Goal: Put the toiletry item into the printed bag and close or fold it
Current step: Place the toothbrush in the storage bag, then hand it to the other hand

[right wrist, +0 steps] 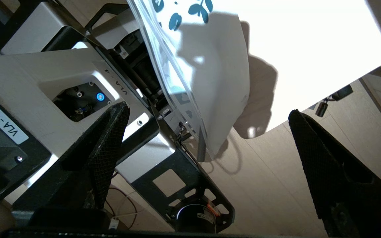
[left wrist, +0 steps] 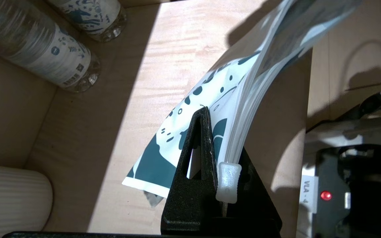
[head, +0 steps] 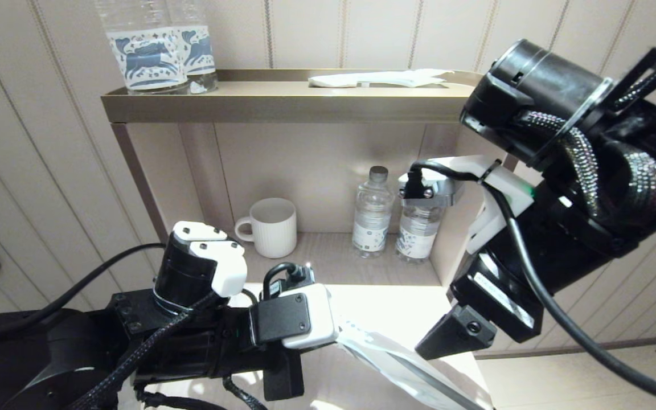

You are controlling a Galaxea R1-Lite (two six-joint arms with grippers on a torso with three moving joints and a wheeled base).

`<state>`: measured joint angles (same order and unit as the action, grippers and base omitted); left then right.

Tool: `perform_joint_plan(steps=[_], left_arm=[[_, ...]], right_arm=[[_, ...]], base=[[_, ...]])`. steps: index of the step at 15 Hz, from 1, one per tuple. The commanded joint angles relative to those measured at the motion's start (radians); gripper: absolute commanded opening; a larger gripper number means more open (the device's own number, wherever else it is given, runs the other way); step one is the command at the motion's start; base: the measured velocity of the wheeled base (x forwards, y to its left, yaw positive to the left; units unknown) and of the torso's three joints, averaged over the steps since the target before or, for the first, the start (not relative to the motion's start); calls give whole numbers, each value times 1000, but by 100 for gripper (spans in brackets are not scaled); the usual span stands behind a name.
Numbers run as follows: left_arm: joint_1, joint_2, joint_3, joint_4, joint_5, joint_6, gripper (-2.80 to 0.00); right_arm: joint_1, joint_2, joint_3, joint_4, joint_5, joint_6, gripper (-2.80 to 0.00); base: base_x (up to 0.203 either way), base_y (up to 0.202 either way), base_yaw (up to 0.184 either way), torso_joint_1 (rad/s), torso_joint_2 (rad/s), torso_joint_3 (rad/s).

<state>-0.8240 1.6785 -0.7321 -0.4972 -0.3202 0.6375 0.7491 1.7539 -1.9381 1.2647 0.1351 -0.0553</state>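
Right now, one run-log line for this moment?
left pincer: shut on flat white blue-printed zip bag | right pincer: open, empty, beside bag

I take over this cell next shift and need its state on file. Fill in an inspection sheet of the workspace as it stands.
Surface: pale wooden counter, strongly lit.
Job's things: printed bag lifted, clamped at its zipper edge; toothbrush not seen.
Clutter: ribbed white mug, two water bottles in the niche; two labelled bottles and a white packet on the top shelf.
Hands: left hand shut on the bag; right hand open beside it, holding nothing.
Cables: black cable along the right arm.
Surroundings: panelled wall.
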Motion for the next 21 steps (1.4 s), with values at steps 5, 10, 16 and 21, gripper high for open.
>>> perform_joint_plan(steps=[5,10,16,21], left_arm=[[9,24,-130,68,7,-299,-280],[36,12,-122,208,64,-358,-280],[52,40,-115,258,162,-466,-280],[52,30,-92,247,161,-466,-280]], right_arm=[[-53,-26,19,13,29,0,0],[-70,-27,45,15,29,36,0],[-82,-42,59,33,27,94,-280],[-137,-31,124,24,9,119,-280]], base=[[0,0,0,0,0,0],[0,0,0,0,0,0],[0,0,0,0,0,0],[0,0,0,0,0,0]])
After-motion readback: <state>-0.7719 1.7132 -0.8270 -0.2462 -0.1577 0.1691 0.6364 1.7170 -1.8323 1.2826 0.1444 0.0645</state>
